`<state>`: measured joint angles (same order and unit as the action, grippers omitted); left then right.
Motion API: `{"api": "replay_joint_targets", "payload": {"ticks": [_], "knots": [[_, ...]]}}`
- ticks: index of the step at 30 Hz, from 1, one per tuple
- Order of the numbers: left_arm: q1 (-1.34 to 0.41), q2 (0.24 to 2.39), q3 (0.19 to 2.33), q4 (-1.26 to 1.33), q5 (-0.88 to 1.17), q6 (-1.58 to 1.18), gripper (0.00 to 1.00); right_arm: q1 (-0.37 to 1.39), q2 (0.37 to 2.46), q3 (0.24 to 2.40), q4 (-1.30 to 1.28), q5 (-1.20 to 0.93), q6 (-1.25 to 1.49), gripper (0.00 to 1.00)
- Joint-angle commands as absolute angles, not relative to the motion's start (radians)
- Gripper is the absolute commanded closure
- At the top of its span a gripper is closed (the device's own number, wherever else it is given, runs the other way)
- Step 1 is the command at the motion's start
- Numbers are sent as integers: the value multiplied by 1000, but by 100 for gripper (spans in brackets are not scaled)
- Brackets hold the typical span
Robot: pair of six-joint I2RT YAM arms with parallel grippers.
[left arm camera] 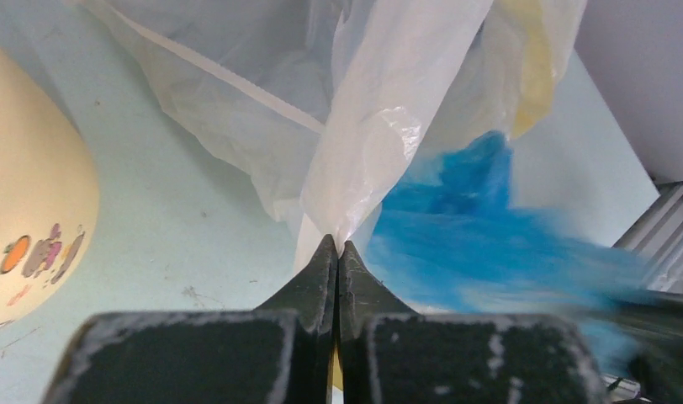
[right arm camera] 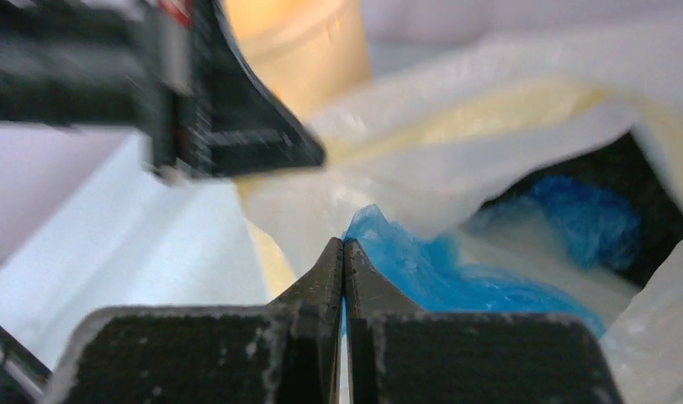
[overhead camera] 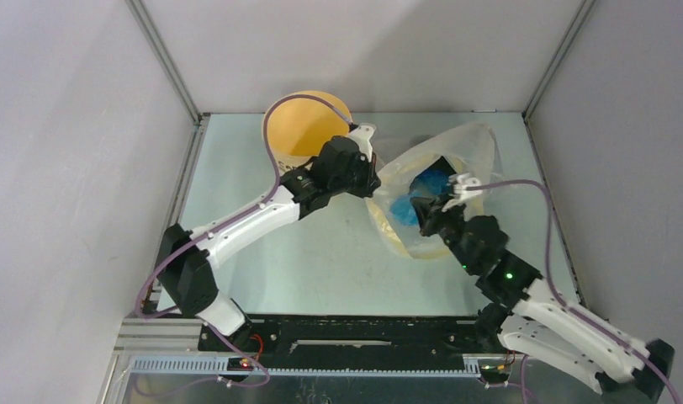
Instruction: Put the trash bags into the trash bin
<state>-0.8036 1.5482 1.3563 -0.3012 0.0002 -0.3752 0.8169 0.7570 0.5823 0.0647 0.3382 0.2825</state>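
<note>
Top view, layout: the trash bin (overhead camera: 304,126) stands at the far side of the table (overhead camera: 321,261). A pale plastic bag (overhead camera: 468,147) lies just to its right, and the trash bags (overhead camera: 410,204) sit inside the pale bag's mouth, not in the bin.
Top view, arms: the left end effector (overhead camera: 372,178) is at the pale bag's bin-side edge. The right end effector (overhead camera: 424,210) reaches into the mouth.
Left wrist, grip: tips together, clamped on a fold of the pale bag, with blue film just beyond.
Right wrist, grip: tips together, apparently pinching the blue film's edge. More blue lies deeper inside.
Step in hand: likely drawing the blue film out.
Doing it well: anchor the pale bag with the left. Pull slowly up and binward with the right, since thin film slips. Check that no pale film is caught in the pinch.
</note>
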Motion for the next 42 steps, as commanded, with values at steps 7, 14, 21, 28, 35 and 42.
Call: {"api": "replay_joint_targets", "payload": {"ticks": [7,14,21,28,35,42], "knots": [[-843,1720,1381,-194,57,-416,100,821,609,954,-227,308,199,100],[-871,1847,1480,-179,95,-405,91,822,629,1148,-359,176,243,100],[-831,1608,1329,-126,71,-343,32,822,650,1171,-466,-56,293,100],[-829,1263,1059,-173,4,-431,23,902,794,1169,-480,-250,336,100],[-828,871,780,-260,-163,-510,0,1067,924,1169,-327,-218,299,100],[-829,626,611,-306,-240,-541,0,1059,1031,1169,-411,221,336,17]]}}
